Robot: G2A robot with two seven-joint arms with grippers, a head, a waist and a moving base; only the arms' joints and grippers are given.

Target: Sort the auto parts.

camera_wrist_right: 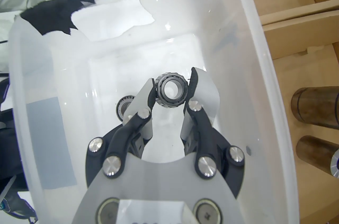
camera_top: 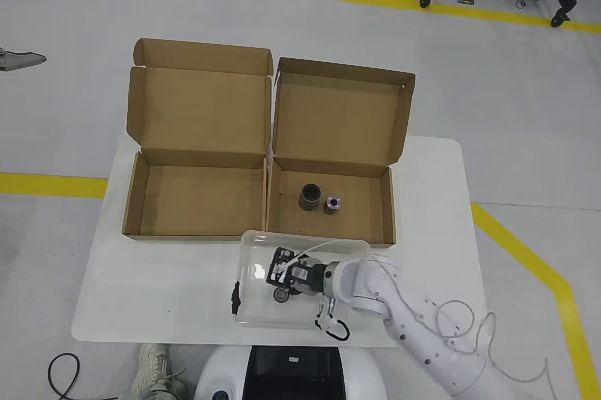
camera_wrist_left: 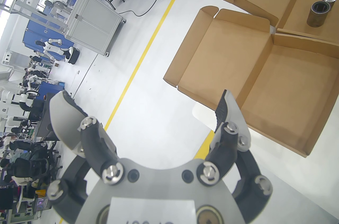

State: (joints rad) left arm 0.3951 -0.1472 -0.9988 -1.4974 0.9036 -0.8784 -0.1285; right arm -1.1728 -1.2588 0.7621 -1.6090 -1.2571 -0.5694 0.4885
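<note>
Item one: a tapered roller bearing (camera_wrist_right: 171,89), bore facing my right wrist camera, pinched across its outer race by the right gripper (camera_wrist_right: 171,83), one pad on each side. I judge the grip is taken across the race because the round, slick part would roll under any other hold. I cannot tell whether it sits on the floor of the bin or hangs just above it. Item two: a second bearing (camera_wrist_right: 124,106), lying just beside the left finger and partly hidden by it, awaiting its turn. Both are inside the clear bin (camera_top: 302,238), which stands at the near edge of the table (camera_top: 430,220), within easy reach. Beyond it are two open cardboard boxes side by side. The right-hand box (camera_top: 365,218) holds a dark sleeve (camera_top: 310,196) and a smaller bushing (camera_top: 332,205), standing upright and close together. The left-hand box (camera_top: 195,200) is probably meant for the bearings. The left gripper (camera_wrist_left: 143,97) is spread wide, holds nothing and is parked over the floor beyond the table, out of the way.
</note>
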